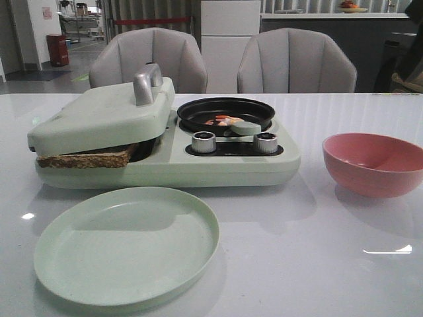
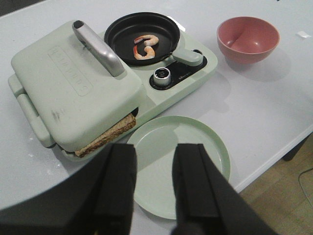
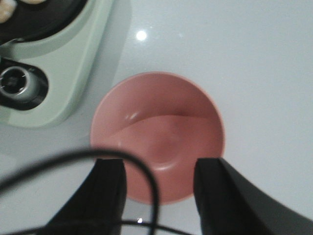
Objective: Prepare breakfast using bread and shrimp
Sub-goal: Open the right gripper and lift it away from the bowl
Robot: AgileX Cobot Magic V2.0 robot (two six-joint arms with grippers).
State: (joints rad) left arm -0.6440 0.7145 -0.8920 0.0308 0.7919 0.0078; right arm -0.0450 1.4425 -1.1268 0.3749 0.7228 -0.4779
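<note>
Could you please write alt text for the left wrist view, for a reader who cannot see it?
A pale green breakfast maker sits on a white table, bread poking out under its closed lid and shrimp in its small black pan. A green plate lies in front, a pink bowl beside, and the open left hand hovers above the plate.

Pale green, black, pink and brown on a white table

The breakfast maker is pale mint green with a silver handle and silver knobs; its pan is black; the shrimp are pink-orange and white; the bread shows a brown crust; the plate is pale green; the bowl is dusty pink; the table is glossy white; both grippers' fingers are black.
</note>
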